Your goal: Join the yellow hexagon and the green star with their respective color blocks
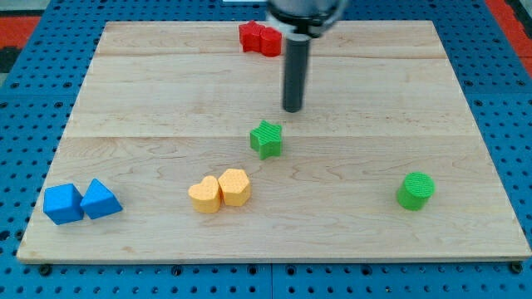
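Above the green star toward the view's top, your rod's tip rests free, touching no block | two yellow blocks sit touching, below-left of the star | green cylinder well right of the star | star looks light, rigid, prone to spin: push its upper-left flat, not a point.

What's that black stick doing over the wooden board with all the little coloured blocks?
That rod is the robot arm's pushing tool. My tip sits just above the green star, toward the view's top, not touching it. The green cylinder stands far off at the view's right, so the greens are still apart. The two yellow blocks already sit touching, below and left of the star. Two red blocks are paired at the top and two blue blocks at the bottom left.
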Motion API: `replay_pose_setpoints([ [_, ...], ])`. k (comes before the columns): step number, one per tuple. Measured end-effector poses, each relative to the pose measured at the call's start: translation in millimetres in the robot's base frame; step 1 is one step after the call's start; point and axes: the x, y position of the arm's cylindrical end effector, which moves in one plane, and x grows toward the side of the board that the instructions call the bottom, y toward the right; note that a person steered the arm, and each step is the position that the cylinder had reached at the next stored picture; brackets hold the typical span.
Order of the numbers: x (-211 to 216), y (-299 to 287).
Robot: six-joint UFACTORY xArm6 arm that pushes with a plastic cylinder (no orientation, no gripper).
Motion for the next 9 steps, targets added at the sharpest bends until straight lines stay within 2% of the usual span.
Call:
replay_pose_setpoints([
  [1,10.8,-56.9],
  [2,46.4,-57.0],
  [4,82.4,91.7],
  [9,128.9,201.5],
])
